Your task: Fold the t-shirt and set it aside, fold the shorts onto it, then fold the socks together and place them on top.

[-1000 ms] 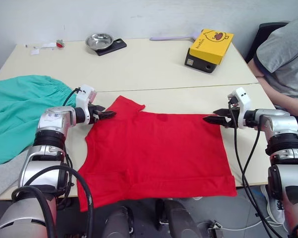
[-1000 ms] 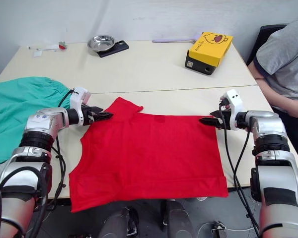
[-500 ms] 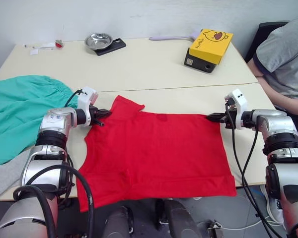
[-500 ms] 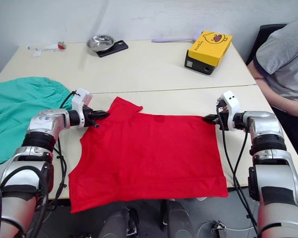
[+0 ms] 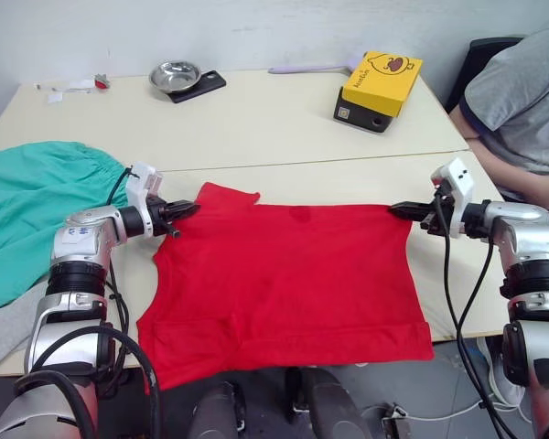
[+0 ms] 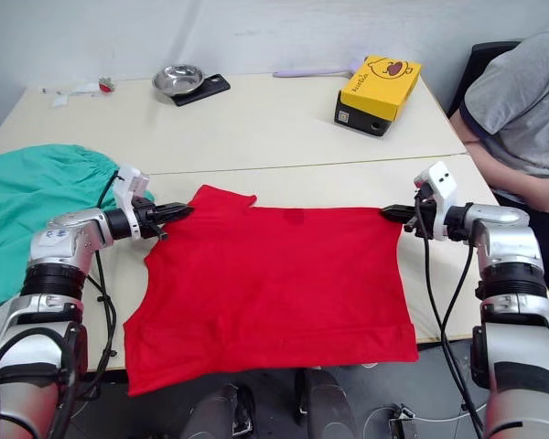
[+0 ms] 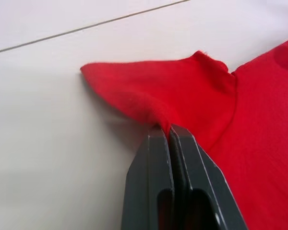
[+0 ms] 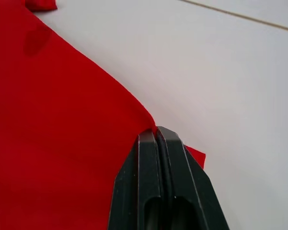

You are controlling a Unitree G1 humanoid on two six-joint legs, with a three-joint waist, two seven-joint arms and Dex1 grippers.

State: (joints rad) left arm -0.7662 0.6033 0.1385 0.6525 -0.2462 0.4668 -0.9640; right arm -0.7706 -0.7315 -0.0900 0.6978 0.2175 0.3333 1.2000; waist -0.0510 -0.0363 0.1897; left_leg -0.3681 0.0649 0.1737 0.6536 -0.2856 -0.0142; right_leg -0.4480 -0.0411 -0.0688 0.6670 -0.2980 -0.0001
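— Where's the bright red short-sleeved cloth t-shirt lying?

— Spread flat between the two arms on the pale cream table, its near hem hanging over the table's front edge. The left gripper has its two black fingers pressed together on the cloth at the sleeve end; in the left wrist view a ridge of red fabric rises right into the tips.

— And the other side?

— The right gripper is clamped the same way on the shirt's far right corner. From its wrist camera you can see a small red tab of cloth poking out past the closed fingers (so it really has hold of the edge).

— Anything beside the left pincer?

— The large teal-green cloth shorts with the gathered waistband lie in a heap just outward of it, on the side away from the shirt, touching the arm's flank as far as I can tell. A patch of light grey soft knit, the socks, lies nearer the front edge beneath the shorts.

— And beyond the pincers?

— Well past them, toward the wall: a small round steel bowl sitting on a black flat slab, and a yellow cardboard box on a black base. A person in a grey shirt sits outward of the right gripper.
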